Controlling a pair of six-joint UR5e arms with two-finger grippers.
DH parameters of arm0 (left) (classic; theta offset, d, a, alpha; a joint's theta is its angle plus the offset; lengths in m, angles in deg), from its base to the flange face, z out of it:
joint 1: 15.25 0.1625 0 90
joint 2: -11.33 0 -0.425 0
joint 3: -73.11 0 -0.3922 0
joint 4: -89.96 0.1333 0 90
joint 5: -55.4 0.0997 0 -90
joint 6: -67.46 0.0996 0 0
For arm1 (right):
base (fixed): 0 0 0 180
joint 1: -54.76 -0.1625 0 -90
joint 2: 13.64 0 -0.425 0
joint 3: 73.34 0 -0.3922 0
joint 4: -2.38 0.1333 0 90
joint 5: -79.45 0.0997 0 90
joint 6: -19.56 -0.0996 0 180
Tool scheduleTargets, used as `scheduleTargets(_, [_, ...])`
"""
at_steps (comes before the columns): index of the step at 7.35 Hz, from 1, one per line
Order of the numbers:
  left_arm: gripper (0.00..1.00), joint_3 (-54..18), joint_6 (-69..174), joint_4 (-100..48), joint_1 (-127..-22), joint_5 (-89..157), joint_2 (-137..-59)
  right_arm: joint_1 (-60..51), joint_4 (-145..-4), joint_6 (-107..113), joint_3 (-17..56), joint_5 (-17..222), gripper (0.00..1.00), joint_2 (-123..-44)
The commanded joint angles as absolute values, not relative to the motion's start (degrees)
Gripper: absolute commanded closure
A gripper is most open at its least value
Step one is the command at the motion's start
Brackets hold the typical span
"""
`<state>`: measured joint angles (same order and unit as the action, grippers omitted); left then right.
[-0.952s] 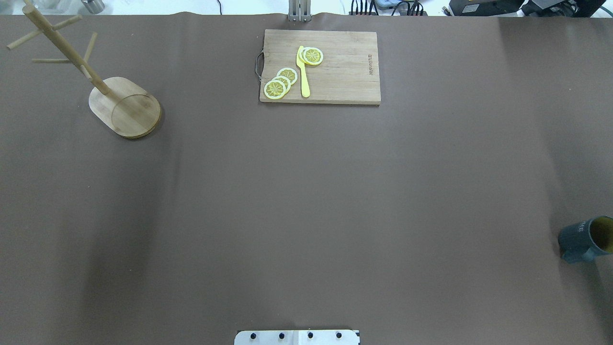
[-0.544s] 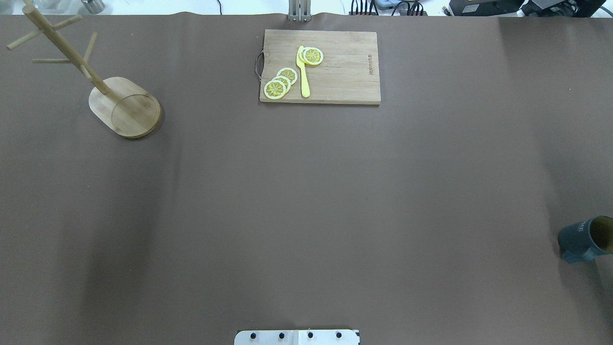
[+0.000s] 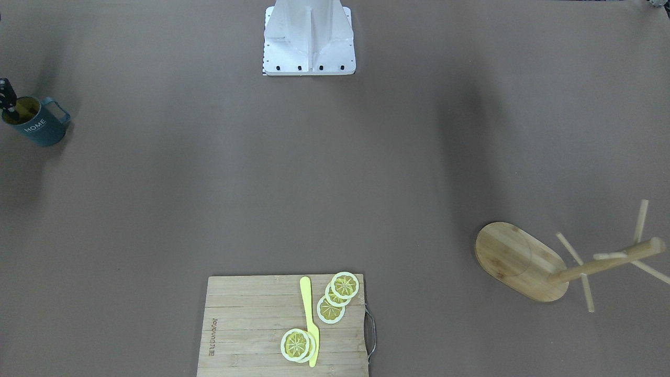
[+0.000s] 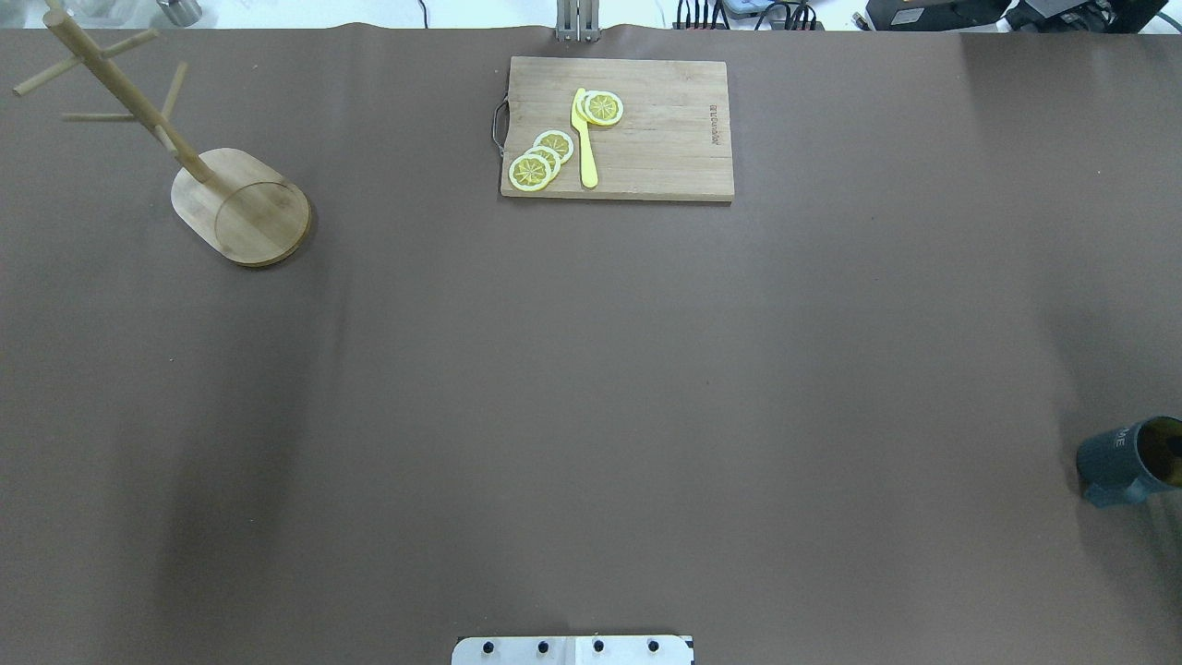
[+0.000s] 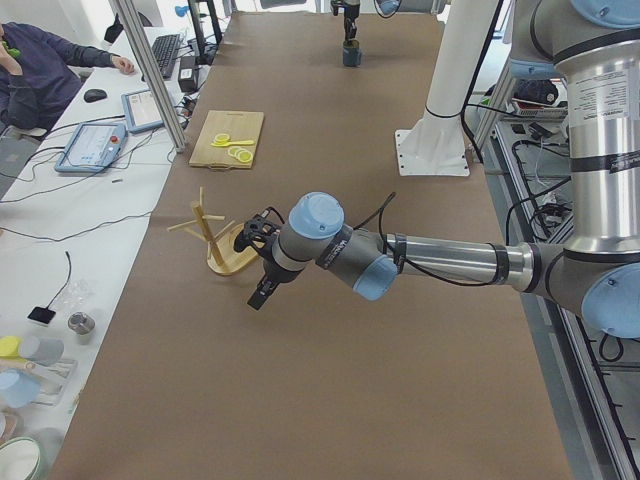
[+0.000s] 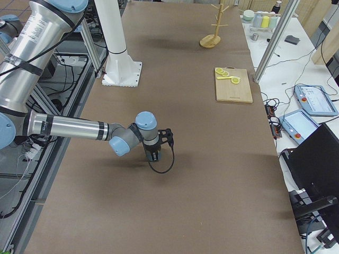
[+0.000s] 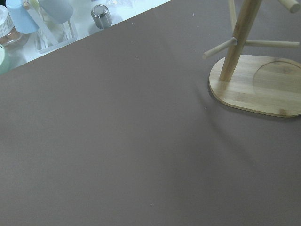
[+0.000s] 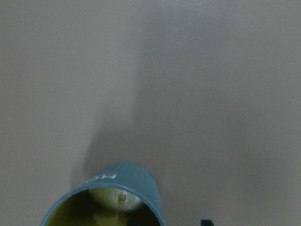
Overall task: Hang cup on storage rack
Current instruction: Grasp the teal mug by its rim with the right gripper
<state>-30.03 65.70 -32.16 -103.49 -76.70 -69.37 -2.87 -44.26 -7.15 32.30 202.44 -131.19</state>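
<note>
The dark teal cup with "HOME" on it stands upright at the table's right end, by the edge of the overhead view. My right gripper hangs right over it. One dark finger reaches into its olive mouth. In the right wrist view the cup is at the bottom and the jaws stand apart astride its wall. The bamboo storage rack stands far off at the back left, with bare pegs. My left gripper hovers near the rack; I cannot tell whether it is open or shut.
A bamboo cutting board with lemon slices and a yellow knife lies at the back middle. The white robot mount is at the near edge. Jars and a metal tin stand beyond the table's back edge, at the left.
In the overhead view a dark fingertip has come down into the cup's mouth. The cup, the rack and the board have not moved.
</note>
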Motion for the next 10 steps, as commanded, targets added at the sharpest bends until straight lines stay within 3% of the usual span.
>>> scheduleTargets(1, [0.01, -30.0, 65.7, -32.2, -103.5, -76.7, -69.3, -2.1, -44.1, -1.7, 32.2, 201.3, 0.47, -130.5])
scheduleTargets(3, [0.01, -29.9, 65.7, -32.3, -103.4, -76.7, -69.3, -1.1, -44.5, 1.7, 32.0, 200.7, 0.47, -129.0])
scheduleTargets(6, [0.01, -29.9, 65.6, -32.3, -103.4, -76.7, -69.4, -1.3, -44.7, 9.6, 31.8, 200.7, 0.58, -129.0])
scheduleTargets(7, [0.01, -29.9, 65.6, -32.3, -103.4, -76.7, -69.4, -1.4, -44.7, 10.4, 31.7, 200.7, 0.66, -129.0])
scheduleTargets(9, [0.01, -29.9, 65.6, -32.3, -103.4, -76.6, -69.4, -1.8, -44.6, 10.4, 31.8, 200.7, 0.97, -129.1])
scheduleTargets(10, [0.01, -29.9, 65.6, -32.3, -103.4, -76.6, -69.4, -2.2, -44.5, 10.4, 31.8, 200.7, 1.0, -129.1])
